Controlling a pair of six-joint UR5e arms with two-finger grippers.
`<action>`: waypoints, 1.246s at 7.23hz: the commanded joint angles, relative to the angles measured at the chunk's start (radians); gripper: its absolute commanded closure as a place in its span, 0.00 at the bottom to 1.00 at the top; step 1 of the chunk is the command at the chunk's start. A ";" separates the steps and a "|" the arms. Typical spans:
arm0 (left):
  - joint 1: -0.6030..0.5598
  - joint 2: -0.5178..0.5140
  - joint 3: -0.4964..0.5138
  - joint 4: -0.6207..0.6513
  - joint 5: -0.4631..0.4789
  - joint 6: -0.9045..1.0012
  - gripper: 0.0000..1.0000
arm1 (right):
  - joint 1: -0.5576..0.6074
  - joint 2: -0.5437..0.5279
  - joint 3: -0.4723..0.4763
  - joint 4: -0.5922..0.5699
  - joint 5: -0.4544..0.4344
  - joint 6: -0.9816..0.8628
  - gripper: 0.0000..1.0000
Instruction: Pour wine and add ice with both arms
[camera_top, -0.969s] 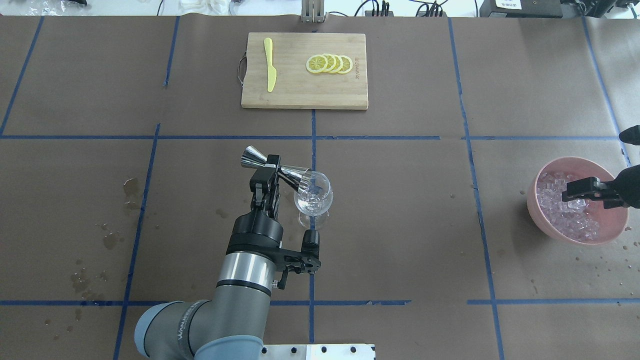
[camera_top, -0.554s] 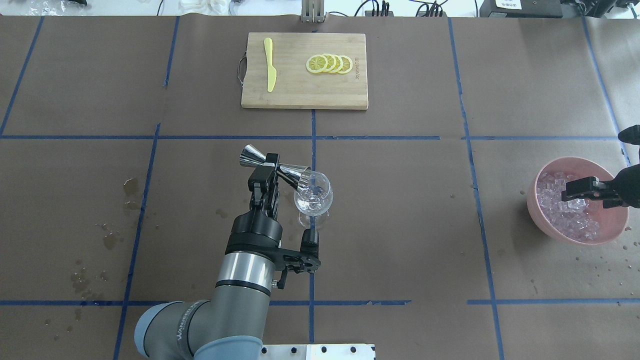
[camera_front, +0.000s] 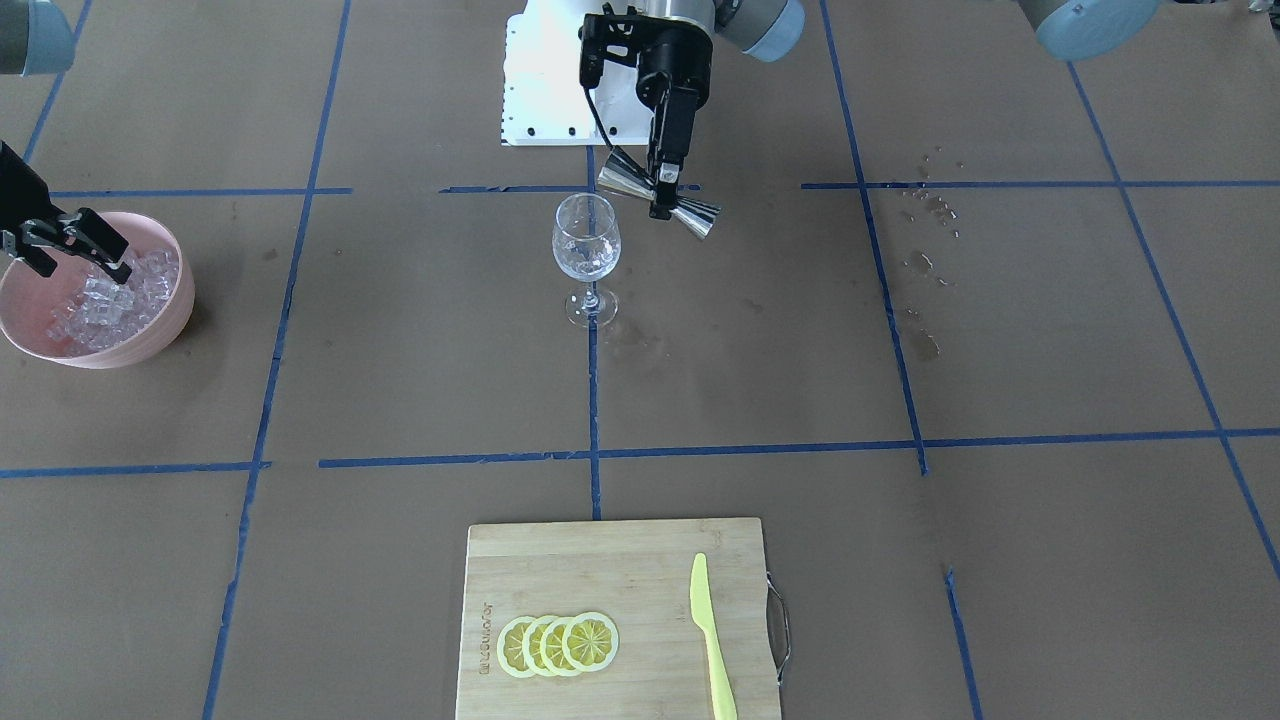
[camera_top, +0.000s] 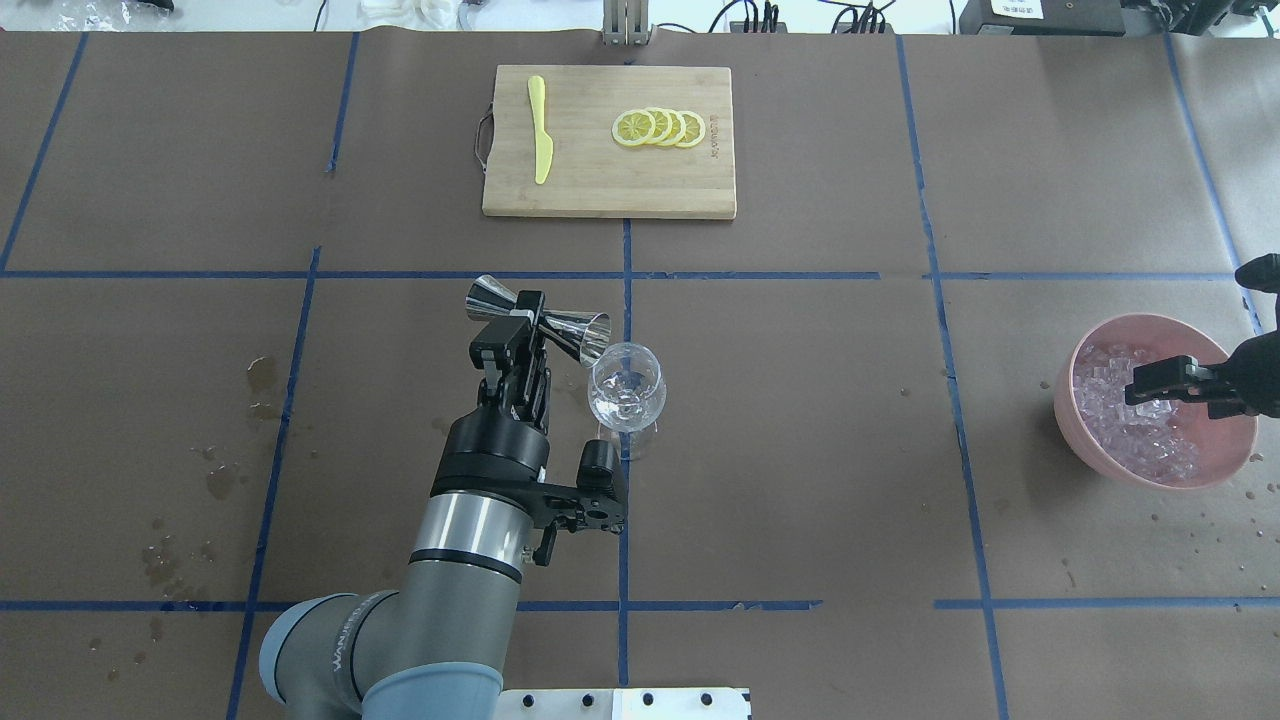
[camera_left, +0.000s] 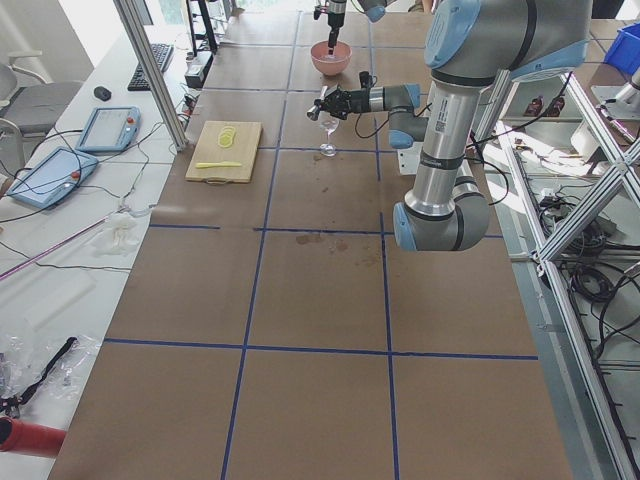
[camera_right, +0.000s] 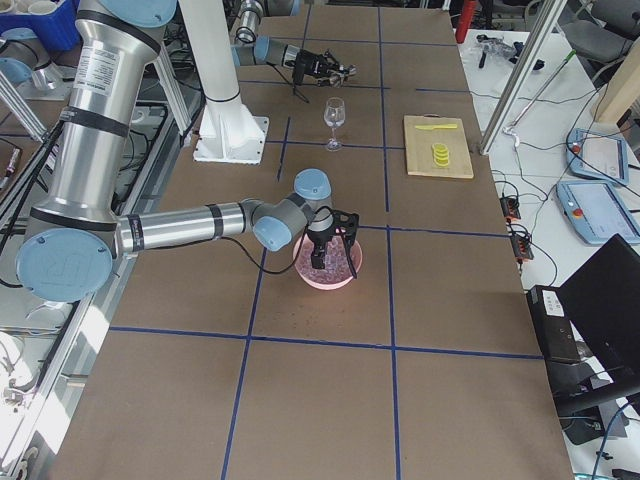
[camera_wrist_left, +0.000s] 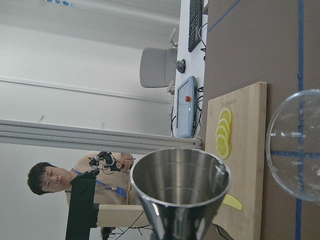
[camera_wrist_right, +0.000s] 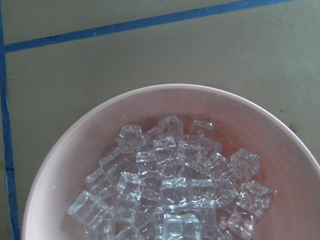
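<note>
Clear glassy ice cubes beneath your spread right gripper.
They lay in the round pink bowl by the counter's right edge; the left gripper, pinching the steel double-cone jigger, had drawn back off the wine glass rim.

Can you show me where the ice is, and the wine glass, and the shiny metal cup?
Ice (camera_wrist_right: 170, 195): right wrist view, middle of the heap.
Wine glass (camera_top: 626, 385): overhead view, its bowl.
Shiny metal cup (camera_top: 575, 328): overhead view, the cone nearest the glass.

bamboo board, lemon slices, yel. knife
</note>
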 joint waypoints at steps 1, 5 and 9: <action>-0.008 0.042 -0.011 -0.054 -0.001 -0.032 1.00 | -0.001 0.006 -0.003 0.001 -0.002 0.002 0.00; -0.038 0.082 -0.015 -0.096 -0.002 -0.032 1.00 | -0.004 0.007 -0.024 -0.004 -0.002 0.005 0.02; -0.068 0.186 -0.018 -0.220 -0.010 -0.030 1.00 | -0.007 0.017 -0.034 -0.010 0.010 0.004 0.37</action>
